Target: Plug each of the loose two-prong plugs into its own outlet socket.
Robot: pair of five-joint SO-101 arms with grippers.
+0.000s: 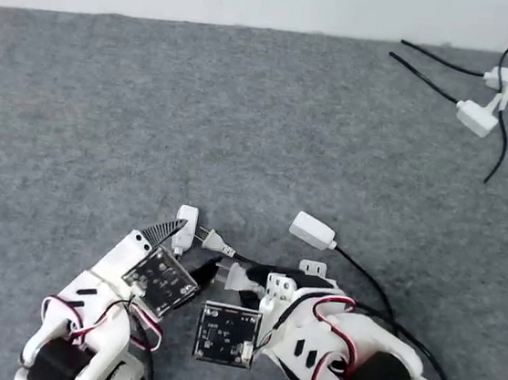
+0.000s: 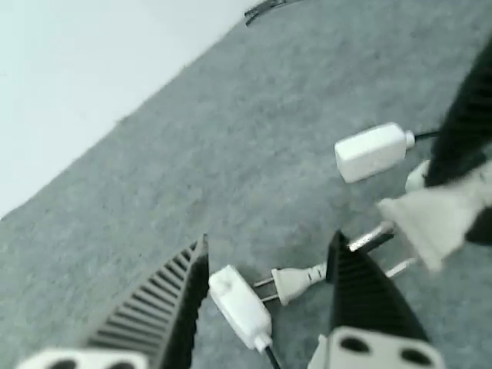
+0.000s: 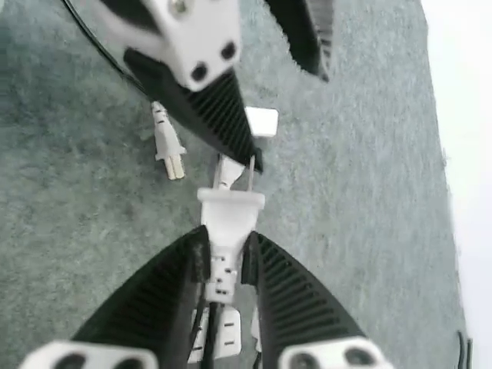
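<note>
My left gripper (image 2: 269, 250) is open well above the grey carpet. Beyond its fingers lie a small white outlet socket (image 2: 240, 306) and a loose two-prong plug (image 2: 296, 283), the prongs pointing at the socket with a small gap. In the high view that socket (image 1: 187, 217) and plug (image 1: 214, 241) lie just ahead of the left gripper (image 1: 188, 243). My right gripper (image 3: 229, 242) is shut on a second white two-prong plug (image 3: 231, 209), prongs pointing away towards the left arm's finger. Another white socket block (image 1: 312, 231) on a black cable lies just beyond the right gripper (image 1: 240, 276).
Two more white plug pieces (image 1: 476, 117) with black cables lie at the far right back of the carpet (image 1: 243, 125). A pale wall borders the carpet at the back. The two arms stand close together at the front edge, with red and black wires along them.
</note>
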